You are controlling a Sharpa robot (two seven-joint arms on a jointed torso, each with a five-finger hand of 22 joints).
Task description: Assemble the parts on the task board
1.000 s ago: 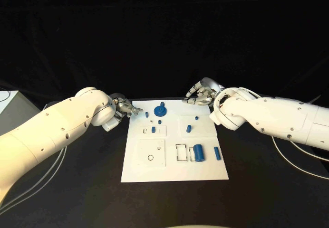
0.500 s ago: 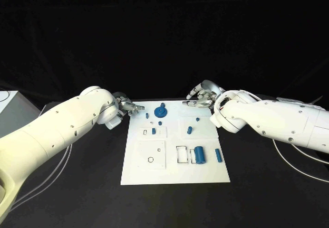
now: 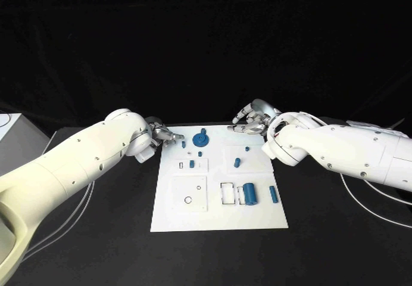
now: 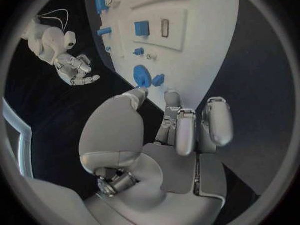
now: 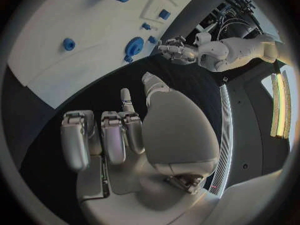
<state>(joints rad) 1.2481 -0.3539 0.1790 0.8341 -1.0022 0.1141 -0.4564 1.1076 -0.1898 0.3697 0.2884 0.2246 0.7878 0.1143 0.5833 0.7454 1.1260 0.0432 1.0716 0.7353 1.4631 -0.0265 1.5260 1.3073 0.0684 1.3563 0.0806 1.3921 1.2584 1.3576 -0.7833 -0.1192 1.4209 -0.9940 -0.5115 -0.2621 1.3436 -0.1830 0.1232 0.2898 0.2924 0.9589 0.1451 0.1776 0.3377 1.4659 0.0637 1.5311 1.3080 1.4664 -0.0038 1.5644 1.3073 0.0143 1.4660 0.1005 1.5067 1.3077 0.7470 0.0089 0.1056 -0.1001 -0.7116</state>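
The white task board (image 3: pixel 215 214) lies in the middle of the table. A blue gear-like disc (image 3: pixel 201 140) sits near its far edge, with a small blue piece (image 3: pixel 184 143) beside it. Small blue pegs (image 3: pixel 236 159) stand mid-board, and a larger blue cylinder (image 3: pixel 250 192) lies nearer me. My left hand (image 3: pixel 161 138) hovers at the board's far left corner, fingers apart and empty; the left wrist view has its fingertips (image 4: pixel 139 93) close to the disc (image 4: pixel 142 76). My right hand (image 3: pixel 250 121) hangs over the far right edge, fingers (image 5: pixel 112 135) extended, holding nothing.
Black table (image 3: pixel 86 238) surrounds the board on all sides. A pale box corner (image 3: pixel 13 134) stands at the far left. Cables (image 3: pixel 378 214) trail beside the right arm. Each wrist view shows the opposite hand across the board (image 4: pixel 206 30), the right hand (image 4: pixel 78 72) and the left hand (image 5: pixel 175 50).
My left arm has swung inward, and its hand has edged slightly toward the blue disc. The right hand has shifted only a little. No part has moved.
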